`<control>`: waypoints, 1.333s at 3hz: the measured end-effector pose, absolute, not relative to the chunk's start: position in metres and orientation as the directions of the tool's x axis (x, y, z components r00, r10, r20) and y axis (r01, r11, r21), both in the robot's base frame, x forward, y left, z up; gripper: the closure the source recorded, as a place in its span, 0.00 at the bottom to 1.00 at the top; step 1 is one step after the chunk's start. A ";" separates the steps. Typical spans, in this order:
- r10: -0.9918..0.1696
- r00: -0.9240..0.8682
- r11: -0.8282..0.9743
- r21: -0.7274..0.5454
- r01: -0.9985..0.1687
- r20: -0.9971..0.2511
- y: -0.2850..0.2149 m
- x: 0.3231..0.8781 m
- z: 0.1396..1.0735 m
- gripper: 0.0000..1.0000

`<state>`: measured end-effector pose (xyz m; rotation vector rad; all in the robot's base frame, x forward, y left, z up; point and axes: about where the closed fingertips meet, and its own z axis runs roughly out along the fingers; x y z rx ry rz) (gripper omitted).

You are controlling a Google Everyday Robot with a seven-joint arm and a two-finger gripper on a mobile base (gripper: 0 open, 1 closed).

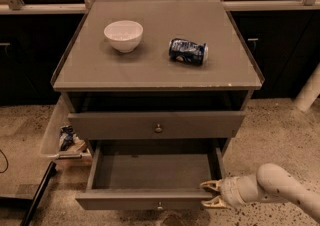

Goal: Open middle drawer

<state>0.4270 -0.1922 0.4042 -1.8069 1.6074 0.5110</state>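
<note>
The middle drawer (150,172) of the grey cabinet is pulled well out and shows its shallow, empty grey tray. Its front (145,201) faces me at the bottom, with a small round knob (160,205) at centre. My gripper (212,194) is at the right end of that front. One finger (210,185) is just inside the drawer and the other sits before the front face, so the two clasp the panel's right end. My white arm (280,190) comes in from the lower right.
The drawer above (158,125) stands slightly out. A white bowl (123,35) and a lying blue can (187,51) are on the cabinet top. A clear bin of clutter (62,137) hangs at the cabinet's left. A white post (310,90) stands at the right.
</note>
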 end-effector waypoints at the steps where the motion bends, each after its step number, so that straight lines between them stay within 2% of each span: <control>1: -0.720 0.169 -0.030 -0.214 -0.976 -0.673 -0.192 0.427 0.404 0.81; 4: -0.720 0.169 -0.030 -0.214 -0.976 -0.673 -0.192 0.427 0.404 0.12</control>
